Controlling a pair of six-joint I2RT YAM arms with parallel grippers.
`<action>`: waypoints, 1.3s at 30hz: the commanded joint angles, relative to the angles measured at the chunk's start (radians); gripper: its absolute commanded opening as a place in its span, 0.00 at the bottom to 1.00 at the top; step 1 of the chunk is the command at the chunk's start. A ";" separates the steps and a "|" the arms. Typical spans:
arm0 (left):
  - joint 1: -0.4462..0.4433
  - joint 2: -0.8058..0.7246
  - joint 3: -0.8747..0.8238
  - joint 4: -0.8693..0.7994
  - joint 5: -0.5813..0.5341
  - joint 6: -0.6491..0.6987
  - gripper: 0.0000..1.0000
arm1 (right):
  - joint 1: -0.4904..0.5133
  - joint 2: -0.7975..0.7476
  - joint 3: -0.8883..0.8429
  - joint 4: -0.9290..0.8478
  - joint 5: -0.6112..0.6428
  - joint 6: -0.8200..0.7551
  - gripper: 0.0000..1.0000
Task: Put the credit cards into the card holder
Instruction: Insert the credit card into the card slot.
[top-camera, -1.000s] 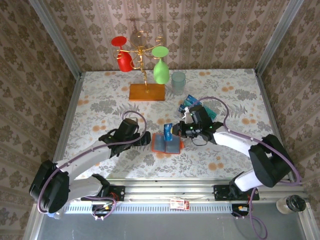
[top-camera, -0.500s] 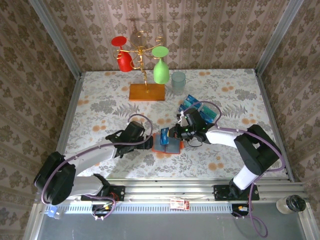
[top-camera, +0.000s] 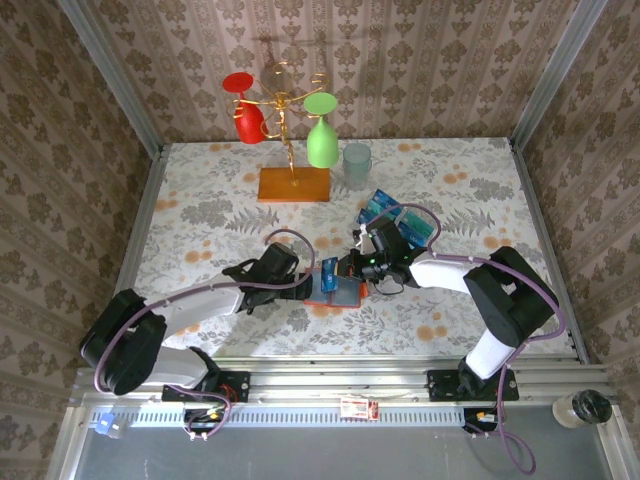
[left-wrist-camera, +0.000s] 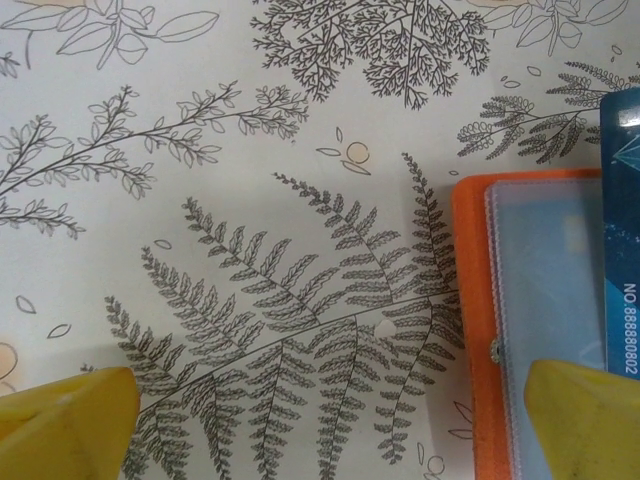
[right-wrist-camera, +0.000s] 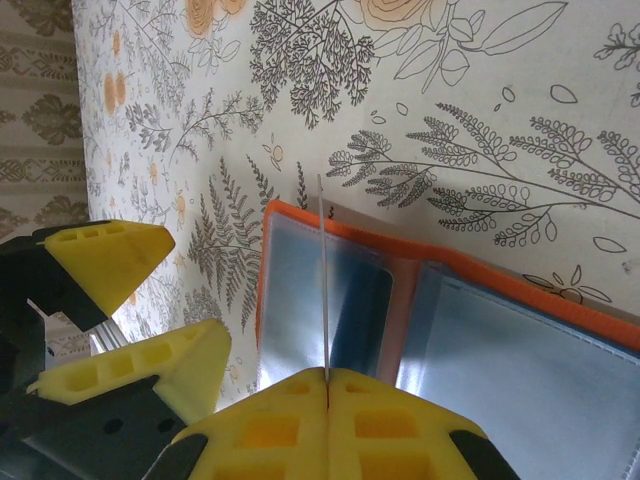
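**Clerk:** Item one, your right claw?

**Checker:** Your right claw (right-wrist-camera: 328, 385): yellow pads pressed together, clamped on one blue card (right-wrist-camera: 324, 290). You hold the card upright and edge-on above the open card holder (right-wrist-camera: 300, 213).

**Clerk:** Has the card entered a pocket?

**Checker:** You cannot tell. From your left wrist, the card overlaps the holder's greyish clear pocket, and a printed number runs along the card's edge.

**Clerk:** Item two, your left claw?

**Checker:** Your left claw (left-wrist-camera: 325, 425): jaws spread wide, holding nothing. One yellow fingertip (left-wrist-camera: 585, 415) is over the holder's orange edge. The other is over the floral cloth (top-camera: 200, 200). Whether either touches, you cannot tell.

**Clerk:** Item three, the holder's place?

**Checker:** It lies flat and open on the cloth, near the table's front edge and between your two claws. Orange border, two clear pockets side by side.

**Clerk:** Item four, the remaining stock?

**Checker:** Spare cards (top-camera: 380, 205), blue and teal, lie on the cloth just beyond your right arm, apart from the holder.

**Clerk:** Item five, outlying goods?

**Checker:** At the far side there is a wooden stand base (top-camera: 293, 184) with a wire tree. A red glass (top-camera: 243, 110) and a green glass (top-camera: 320, 135) hang from it upside down. A clear cup (top-camera: 356, 165) stands just beside the base.
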 joint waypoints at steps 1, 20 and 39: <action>-0.011 0.015 0.027 0.022 -0.003 0.021 1.00 | 0.006 0.013 -0.010 0.024 -0.017 0.012 0.00; -0.019 0.057 -0.021 0.073 0.000 0.001 1.00 | 0.006 -0.066 -0.017 0.000 -0.003 0.009 0.00; -0.035 0.081 -0.059 0.087 -0.022 -0.029 1.00 | 0.009 -0.221 -0.204 0.161 0.151 0.048 0.00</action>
